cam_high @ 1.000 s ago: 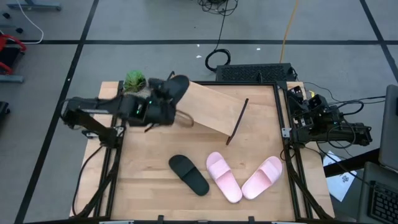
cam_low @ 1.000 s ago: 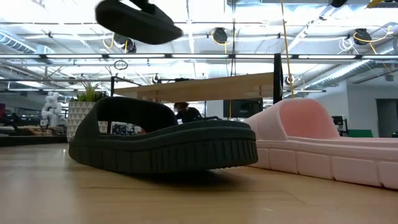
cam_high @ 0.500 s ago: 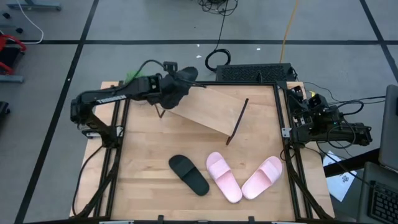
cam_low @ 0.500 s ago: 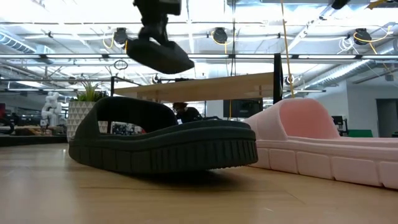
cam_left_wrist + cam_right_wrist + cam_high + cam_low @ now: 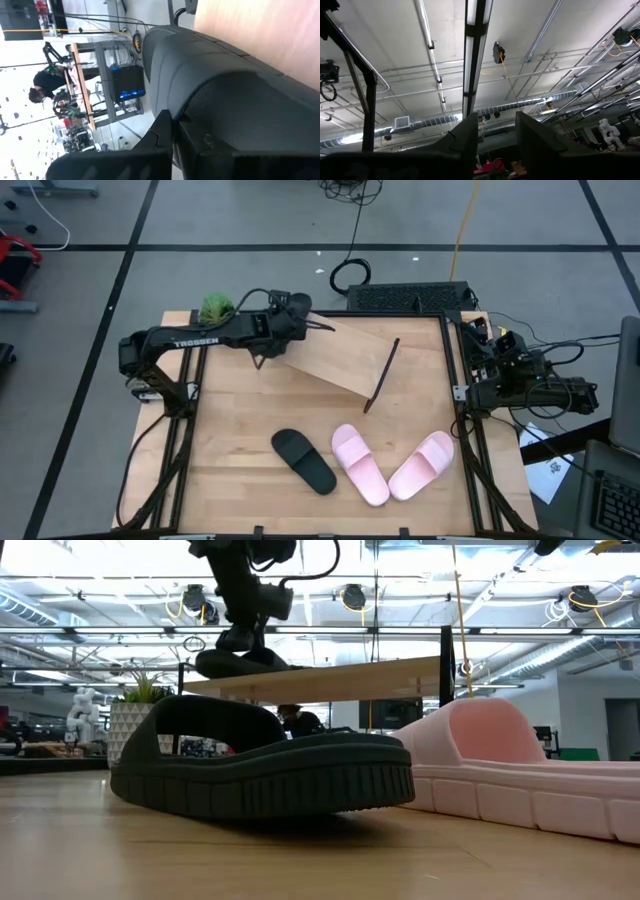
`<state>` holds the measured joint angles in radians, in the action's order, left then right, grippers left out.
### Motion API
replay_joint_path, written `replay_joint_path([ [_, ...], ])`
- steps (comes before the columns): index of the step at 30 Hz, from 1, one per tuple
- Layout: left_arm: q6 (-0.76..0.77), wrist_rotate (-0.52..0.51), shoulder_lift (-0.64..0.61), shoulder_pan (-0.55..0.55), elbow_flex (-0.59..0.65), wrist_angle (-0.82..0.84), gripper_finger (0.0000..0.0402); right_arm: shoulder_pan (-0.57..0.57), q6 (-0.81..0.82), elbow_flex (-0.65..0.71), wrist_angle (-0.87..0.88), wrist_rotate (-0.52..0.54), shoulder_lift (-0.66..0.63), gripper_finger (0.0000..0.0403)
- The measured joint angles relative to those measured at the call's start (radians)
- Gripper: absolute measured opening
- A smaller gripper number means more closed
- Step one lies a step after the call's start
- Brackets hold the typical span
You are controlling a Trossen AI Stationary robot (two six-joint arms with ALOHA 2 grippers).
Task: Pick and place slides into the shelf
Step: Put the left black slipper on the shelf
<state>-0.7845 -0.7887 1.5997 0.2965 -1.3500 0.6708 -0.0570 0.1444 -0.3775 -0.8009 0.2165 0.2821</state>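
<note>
My left gripper [image 5: 296, 323] is shut on a black slide [image 5: 240, 663] at the far left end of the shelf [image 5: 340, 355], a slanted light-wood board. In the low view the slide's sole is level with the board's top [image 5: 350, 678]. On the tabletop near the front lie a second black slide [image 5: 303, 461] and two pink slides [image 5: 359, 464] [image 5: 421, 465], soles down. My right gripper [image 5: 495, 145] is folded back at the table's right edge, open and pointing at the ceiling. My left gripper holds the black slide by its upper side, at the strap [image 5: 235, 105], slanting down from the table's left. One finger [image 5: 162, 135] shows against the strap's outer face; the other shows at its inner side. The slide lies about level at the board's far left end.
A green plant [image 5: 215, 307] stands at the table's far left corner, beside the left arm. A thin black frame post [image 5: 381, 375] crosses the shelf's right end. A black box [image 5: 410, 297] sits behind the far edge. Bare tabletop [image 5: 240, 420] lies between shelf and slides.
My left gripper has carried the black slide toward the table's right edge and down, from high above the table to the shelf's far left end. The slide has turned from tilted to about level at the board.
</note>
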Motion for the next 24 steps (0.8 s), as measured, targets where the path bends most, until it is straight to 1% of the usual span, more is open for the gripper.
replay_joint_path([
  [12, -0.019, 0.011, -0.001, 0.029, 0.009, -0.002, 0.0, 0.0, 0.0, 0.0, 0.008, 0.0, 0.0, 0.0121],
  [18, -0.018, 0.013, -0.001, 0.029, 0.009, 0.042, 0.0, 0.0, 0.0, 0.0, 0.01, 0.0, 0.0, 0.0121],
  [24, -0.007, 0.029, -0.002, 0.029, 0.009, 0.051, 0.0, 0.0, -0.001, 0.0, 0.01, 0.0, 0.0, 0.0121],
])
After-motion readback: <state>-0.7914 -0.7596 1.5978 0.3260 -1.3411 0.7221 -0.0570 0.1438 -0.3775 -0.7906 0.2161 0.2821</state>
